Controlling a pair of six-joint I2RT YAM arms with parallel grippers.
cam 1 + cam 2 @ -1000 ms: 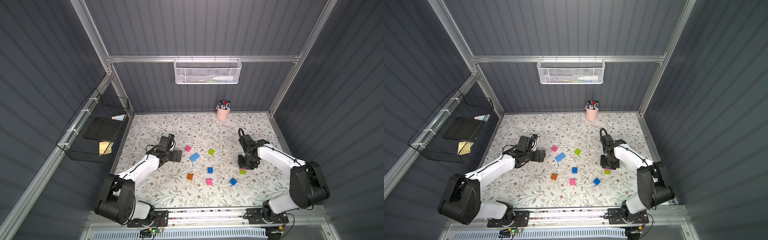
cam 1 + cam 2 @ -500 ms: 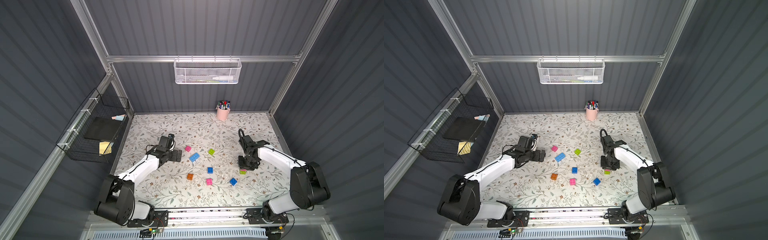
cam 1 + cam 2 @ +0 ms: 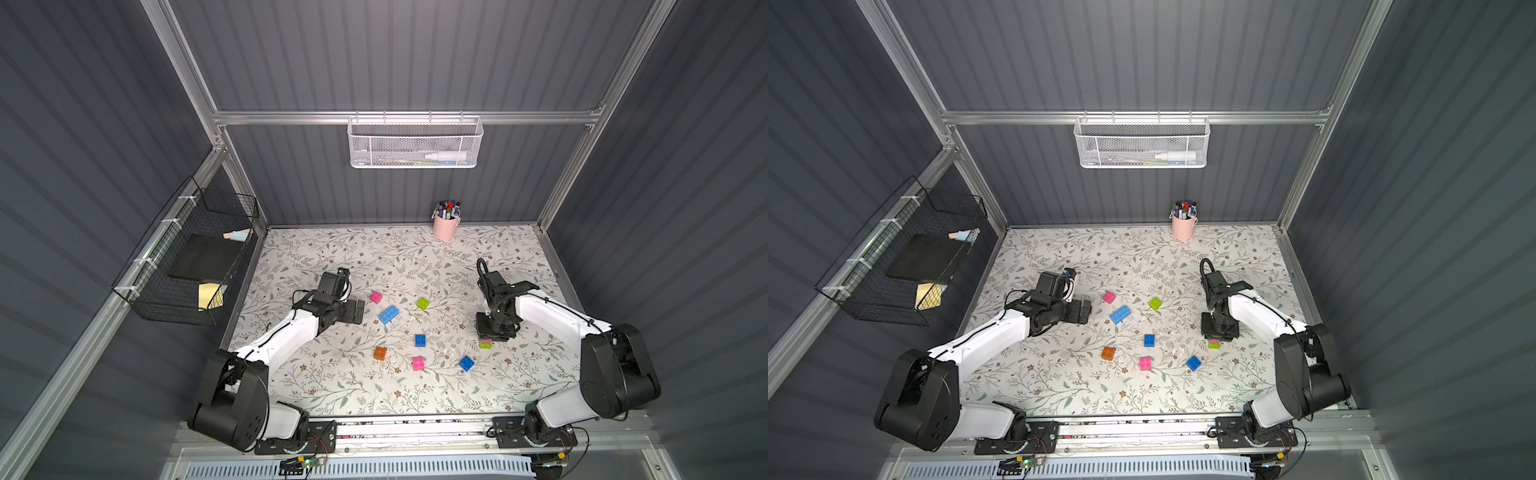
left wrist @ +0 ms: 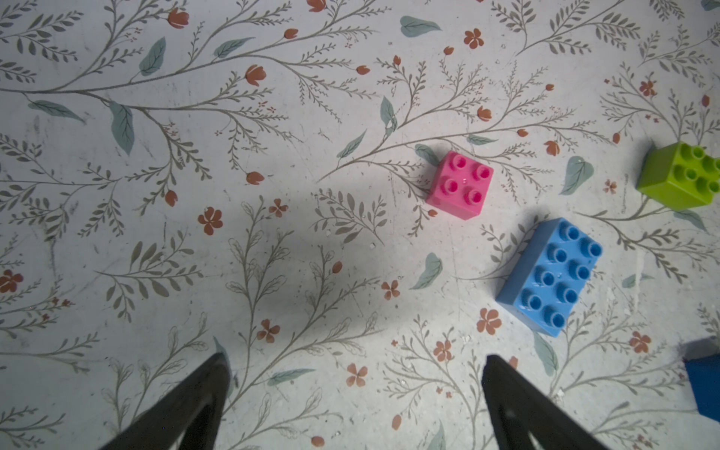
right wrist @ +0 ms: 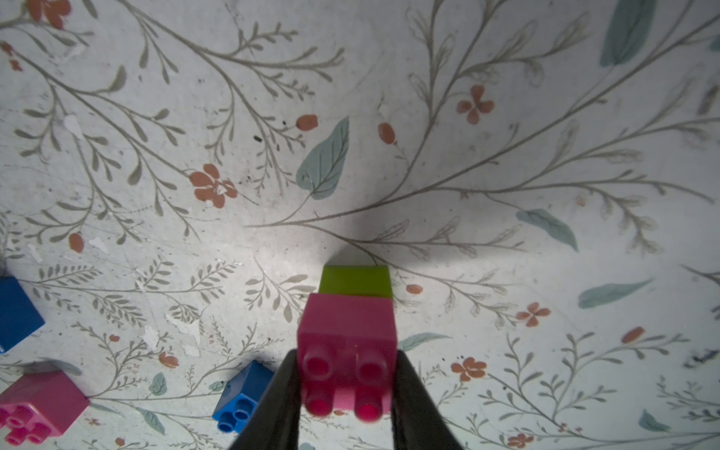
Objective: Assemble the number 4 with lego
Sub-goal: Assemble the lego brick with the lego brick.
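Floral-patterned table [image 3: 332, 386] filled the enclosure floor in both top views, with the left gripper [image 4: 354, 362] at about nine o'clock from its middle, jaws spread wide over bare surface and holding nothing. The right gripper [image 3: 492, 332], at about three o'clock, was pinched narrow on a pink brick [image 5: 346, 331] stacked on a lime green brick [image 5: 354, 280]. Other lego lay loose around the long blue brick [image 3: 389, 314] near the middle: a second pink square [image 3: 376, 296] at eleven o'clock, a second green square [image 3: 423, 303] at two and an orange square [image 3: 380, 353] at six.
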